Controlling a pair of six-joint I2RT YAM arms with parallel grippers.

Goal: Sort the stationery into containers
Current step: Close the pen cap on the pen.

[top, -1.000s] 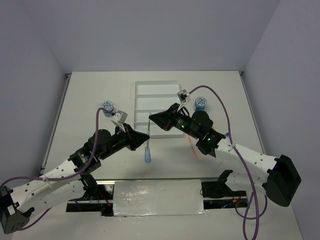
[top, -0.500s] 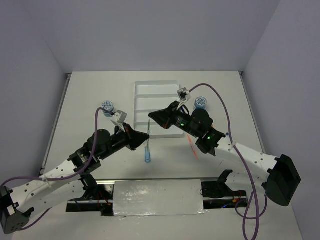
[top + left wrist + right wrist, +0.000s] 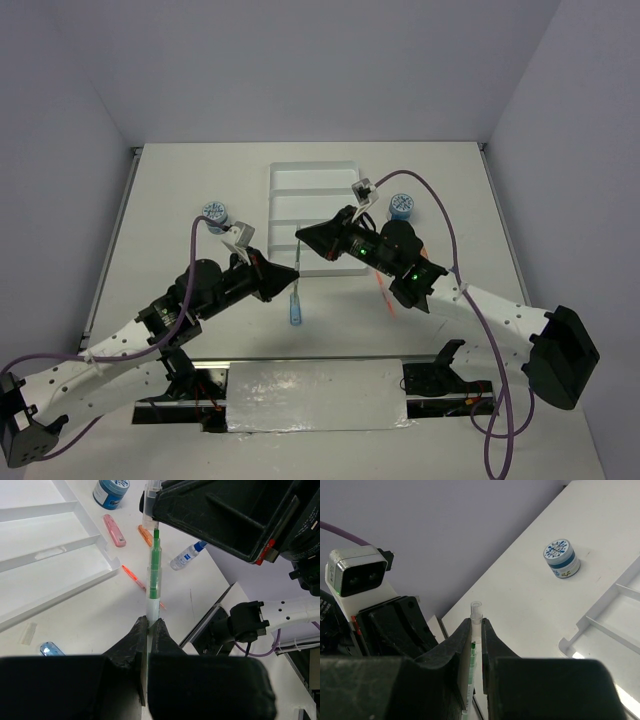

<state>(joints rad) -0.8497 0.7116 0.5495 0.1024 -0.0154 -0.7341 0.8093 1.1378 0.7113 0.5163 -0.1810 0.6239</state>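
**Green pen held at both ends by the tray's near edge**

The green pen (image 3: 154, 570) is gripped at both ends, off the table, between the two arms. The left gripper (image 3: 149, 623) is closed narrowly on the pen's clear lower end. The right gripper (image 3: 476, 626) is pinched on the opposite end, with a short clear tip left protruding past its fingers. From above, the pen is seen at the near left corner of the white tray (image 3: 310, 180) (whether over a compartment or just outside it cannot be told).

On the table, a blue stick (image 3: 295, 312) is noted just nearward of the left gripper, and an orange pen (image 3: 388, 300) is partly covered by the right arm. One patterned tub (image 3: 213, 213) is placed left of the tray, and a second tub (image 3: 402, 207) right of it. In the left wrist view a pink stick (image 3: 114, 530), an orange stick (image 3: 145, 535) and a white-blue tube (image 3: 186, 557) are seen lying apart from one another beyond the tray's corner.
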